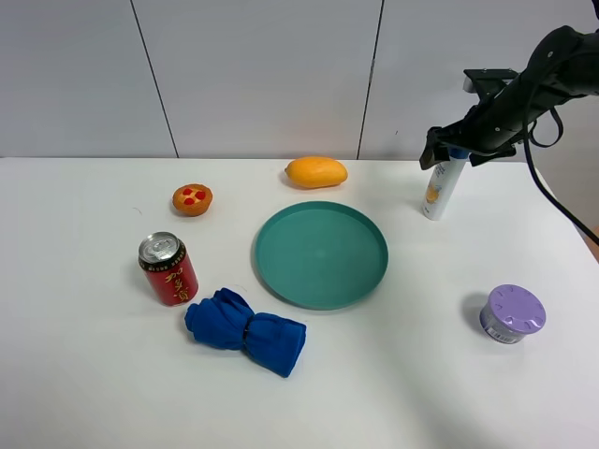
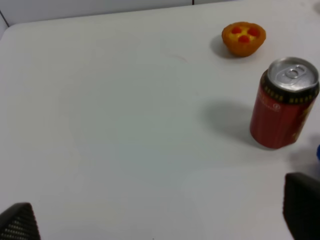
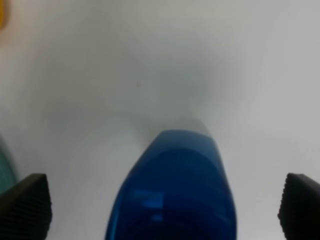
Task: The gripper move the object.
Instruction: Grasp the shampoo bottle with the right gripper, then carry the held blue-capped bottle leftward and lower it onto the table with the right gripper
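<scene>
The object, a slim white bottle (image 1: 442, 192) with an orange-and-blue label, stands upright at the back right of the table. My right gripper (image 1: 459, 148), the black end of a glossy black arm, hangs over its top. In the right wrist view the bottle's blue cap (image 3: 172, 190) sits between the two spread fingertips (image 3: 25, 205), with gaps on both sides, so the right gripper (image 3: 162, 205) is open around the cap. My left gripper (image 2: 161, 215) is open and empty above bare table; it does not show in the exterior view.
A teal plate (image 1: 321, 253) lies mid-table. A red can (image 1: 168, 268) stands at the left, also in the left wrist view (image 2: 283, 102), with a small tart (image 1: 192, 198) behind it. There is also a mango (image 1: 316, 172), a blue cloth (image 1: 246, 330) and a purple-lidded jar (image 1: 512, 313).
</scene>
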You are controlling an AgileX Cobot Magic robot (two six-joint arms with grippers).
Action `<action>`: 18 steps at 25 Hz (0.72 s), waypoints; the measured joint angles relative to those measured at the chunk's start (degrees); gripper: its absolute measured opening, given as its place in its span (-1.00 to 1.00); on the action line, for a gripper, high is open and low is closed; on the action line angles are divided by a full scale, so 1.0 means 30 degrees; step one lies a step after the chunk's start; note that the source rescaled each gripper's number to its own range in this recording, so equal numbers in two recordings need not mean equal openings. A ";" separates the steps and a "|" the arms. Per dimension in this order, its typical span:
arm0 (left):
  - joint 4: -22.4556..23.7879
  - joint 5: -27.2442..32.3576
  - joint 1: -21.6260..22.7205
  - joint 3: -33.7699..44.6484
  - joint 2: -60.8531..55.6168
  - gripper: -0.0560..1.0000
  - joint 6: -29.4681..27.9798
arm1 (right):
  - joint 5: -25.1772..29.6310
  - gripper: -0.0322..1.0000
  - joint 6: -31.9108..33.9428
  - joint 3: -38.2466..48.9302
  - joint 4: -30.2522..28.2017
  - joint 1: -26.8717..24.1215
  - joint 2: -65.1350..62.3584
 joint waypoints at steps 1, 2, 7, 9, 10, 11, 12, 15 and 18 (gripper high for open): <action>0.0000 0.0000 0.0000 0.0000 0.0000 1.00 0.0000 | 0.0000 0.60 0.0000 0.0000 0.0000 0.0000 0.0000; 0.0000 0.0000 0.0000 0.0000 0.0000 1.00 0.0000 | 0.0000 0.48 0.0000 0.0000 0.0042 0.0000 0.0000; 0.0000 0.0000 0.0000 0.0000 0.0000 1.00 0.0000 | -0.0383 -0.31 0.0000 0.0000 0.0456 0.0000 0.0000; 0.0000 0.0000 0.0000 0.0000 0.0000 1.00 0.0000 | -0.0480 -0.74 0.0000 0.0000 0.0462 0.0000 0.0000; 0.0000 0.0000 0.0000 0.0000 0.0000 1.00 0.0000 | -0.0573 -0.89 -0.0017 0.0000 0.0365 0.0000 0.0000; 0.0000 0.0000 0.0000 0.0000 0.0000 1.00 0.0000 | -0.0590 -0.94 0.0002 0.0000 0.0446 0.0000 0.0000; 0.0000 0.0000 0.0000 0.0000 0.0000 1.00 0.0000 | -0.0590 -0.94 0.0002 0.0000 0.0446 0.0000 0.0000; 0.0000 0.0000 0.0000 0.0000 0.0000 1.00 0.0000 | -0.0547 -0.94 0.0002 0.0000 0.0448 0.0000 0.0000; 0.0000 0.0000 0.0000 0.0000 0.0000 1.00 0.0000 | -0.0216 -0.94 0.0002 0.0000 0.0435 0.0000 -0.0049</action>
